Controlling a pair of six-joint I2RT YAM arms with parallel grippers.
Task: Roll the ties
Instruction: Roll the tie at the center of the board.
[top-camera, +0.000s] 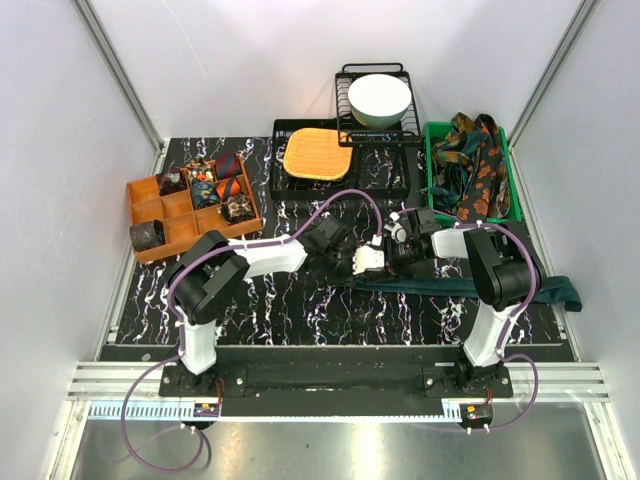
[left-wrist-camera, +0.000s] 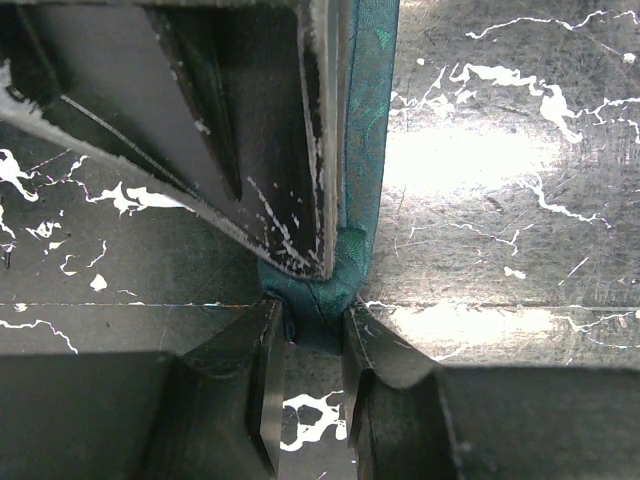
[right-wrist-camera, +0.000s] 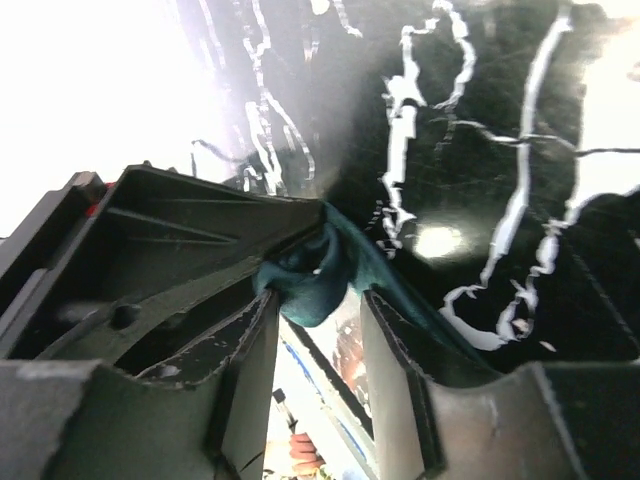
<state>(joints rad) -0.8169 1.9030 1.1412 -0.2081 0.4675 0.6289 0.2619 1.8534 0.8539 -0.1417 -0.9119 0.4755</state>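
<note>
A plain dark teal tie (top-camera: 480, 288) lies across the table's near right, its far end (top-camera: 570, 295) by the right edge. My left gripper (top-camera: 368, 260) and right gripper (top-camera: 398, 232) meet at its left end. In the left wrist view the left gripper (left-wrist-camera: 312, 315) pinches the folded end of the tie (left-wrist-camera: 365, 150), which wraps round the tip of a right finger (left-wrist-camera: 300, 200). In the right wrist view the right gripper (right-wrist-camera: 318, 300) has its jaws apart with the bunched tie end (right-wrist-camera: 310, 275) between the tips, against one finger.
An orange divided box (top-camera: 150, 195) at back left holds several rolled ties, one a dark coil (top-camera: 150, 235). A black wire tray (top-camera: 395, 180) holds the orange woven mat (top-camera: 318, 155). A wire rack (top-camera: 345, 80) holds a white bowl (top-camera: 378, 98). A green bin (top-camera: 432, 180) holds patterned ties (top-camera: 475, 165).
</note>
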